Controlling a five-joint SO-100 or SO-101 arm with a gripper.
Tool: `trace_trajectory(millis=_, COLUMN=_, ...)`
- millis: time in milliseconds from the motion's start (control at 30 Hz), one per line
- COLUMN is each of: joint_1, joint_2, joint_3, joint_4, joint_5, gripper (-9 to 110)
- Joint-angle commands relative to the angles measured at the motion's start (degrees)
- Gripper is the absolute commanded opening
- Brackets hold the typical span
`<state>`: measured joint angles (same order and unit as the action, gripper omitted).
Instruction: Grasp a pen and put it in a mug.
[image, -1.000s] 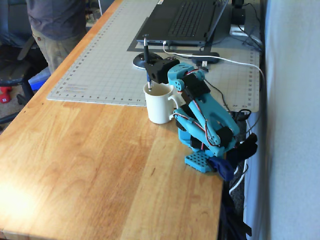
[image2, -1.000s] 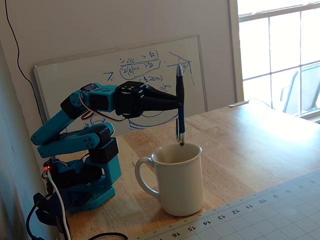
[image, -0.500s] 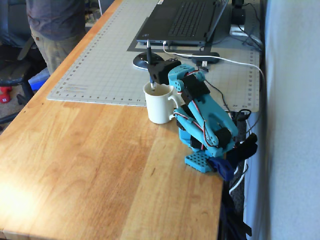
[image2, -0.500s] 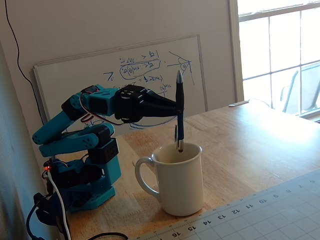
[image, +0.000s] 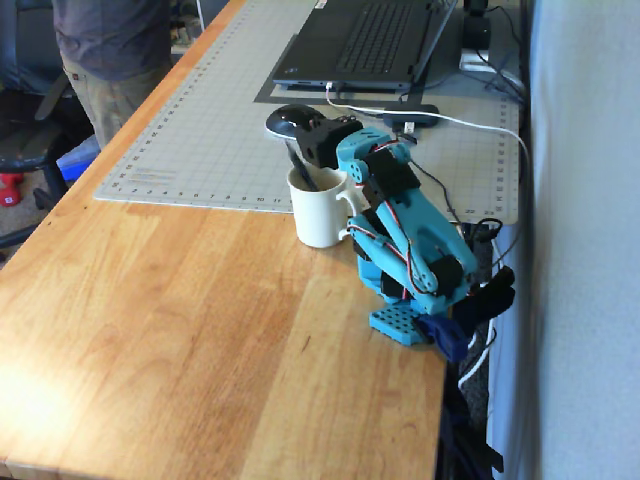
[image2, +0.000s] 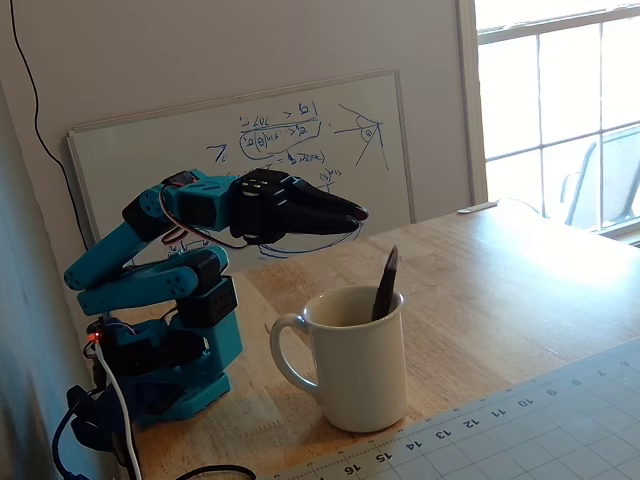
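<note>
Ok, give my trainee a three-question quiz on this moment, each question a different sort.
1. True or false: the pen is inside the mug.
2. The pen is: A upright, B leaning on the rim, C lying flat on the table.
3. What do the gripper fingers hold?

Key: 1 true; 2 B; 3 nothing, they sit above the mug, empty.
</note>
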<state>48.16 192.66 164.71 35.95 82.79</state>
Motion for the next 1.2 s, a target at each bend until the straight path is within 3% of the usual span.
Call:
trace_trajectory(millis=0, joint_1=-3.43, joint_2=-0.79, joint_3=-8.61, joint_4=-0.53, joint_5=-3.43, gripper=12)
trace_trajectory(millis=167, joint_1=-9.49, joint_2=-0.79, joint_3=-11.6, joint_4=-0.53, joint_5=-18.19, gripper=10)
trace_trajectory(millis=400, joint_1=-16.79, joint_2=-0.7, joint_3=-11.43, joint_4=-0.44, joint_5=-48.16, gripper=1)
trace_trajectory(millis=667, joint_1=-32.08, joint_2=-1.58, joint_3=-7.73, joint_4=0.44, joint_5=-80.68, gripper=0)
trace_trajectory(millis=867, joint_1=-40.52, joint_2=-2.72, joint_3=1.58, joint_4=0.44, joint_5=-92.29, gripper=0)
trace_trajectory(millis=1167, joint_1=-46.85, joint_2=-2.46, joint_3=11.69, joint_4=5.45, joint_5=-93.34, gripper=0)
